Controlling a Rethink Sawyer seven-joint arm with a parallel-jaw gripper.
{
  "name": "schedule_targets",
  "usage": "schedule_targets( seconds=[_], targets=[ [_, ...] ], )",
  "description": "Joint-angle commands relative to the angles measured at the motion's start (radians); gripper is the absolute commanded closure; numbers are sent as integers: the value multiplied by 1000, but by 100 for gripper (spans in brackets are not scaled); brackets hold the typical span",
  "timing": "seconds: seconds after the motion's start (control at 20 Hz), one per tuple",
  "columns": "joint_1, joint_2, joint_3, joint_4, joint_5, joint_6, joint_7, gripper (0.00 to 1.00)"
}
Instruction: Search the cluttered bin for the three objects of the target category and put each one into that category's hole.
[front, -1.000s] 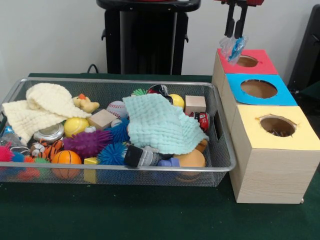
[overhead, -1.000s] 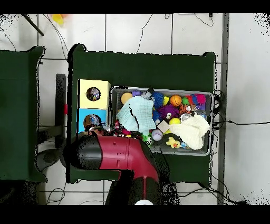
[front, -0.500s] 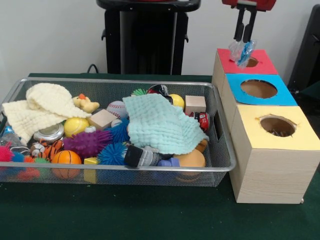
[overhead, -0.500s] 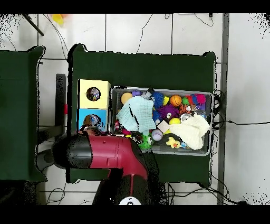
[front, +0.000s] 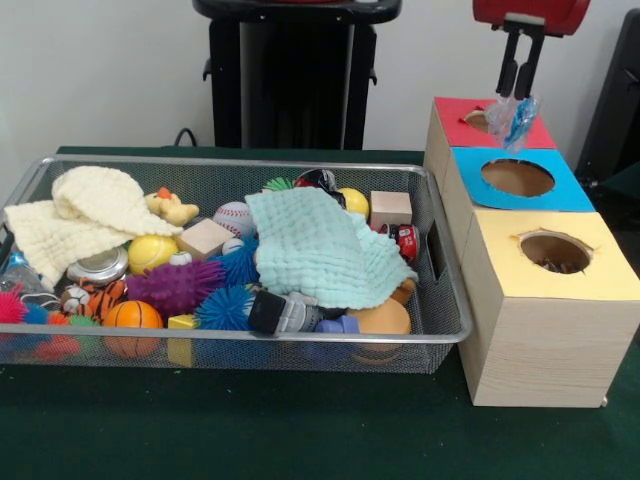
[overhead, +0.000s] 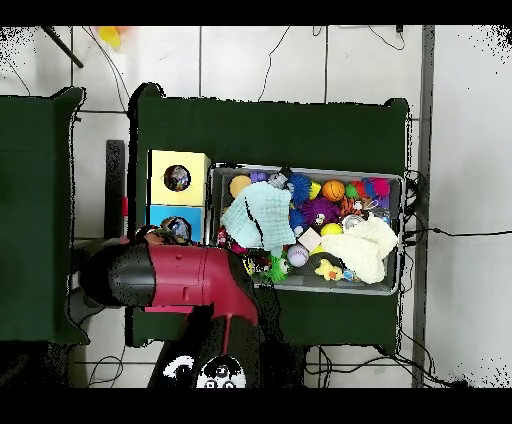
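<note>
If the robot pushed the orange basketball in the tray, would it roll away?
Probably only a little. The orange basketball is round, so it would roll easily, but the spiky balls beside it and the bin wall hem it in. It looks light.

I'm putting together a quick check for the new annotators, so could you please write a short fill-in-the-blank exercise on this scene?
1. The gripper holds a light-blue and white packet above the ____-topped box.
2. The mint waffle cloth lies inside the wire mesh ____.
3. The box nearest the front camera has a ____ top.
4. The orange basketball lies in the bin, beside a ____ spiky ball.

Missing words: red; bin; yellow; purple
</note>
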Motion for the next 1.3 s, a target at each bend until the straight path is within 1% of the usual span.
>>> schedule_targets(
  seconds=[0.05,0.3,0.5,0.75,1.15,1.3],
  targets=[
    [7,74,-15,-77,51,40,268,100],
    [-12,124,-4,-91,56,-11,227,100],
    [-34,153,16,-83,58,-62,194,100],
    [-41,159,17,-81,58,-71,181,100],
    [-37,166,9,-88,64,-76,187,100],
    [-36,162,13,-74,69,-99,193,100]
  ],
)
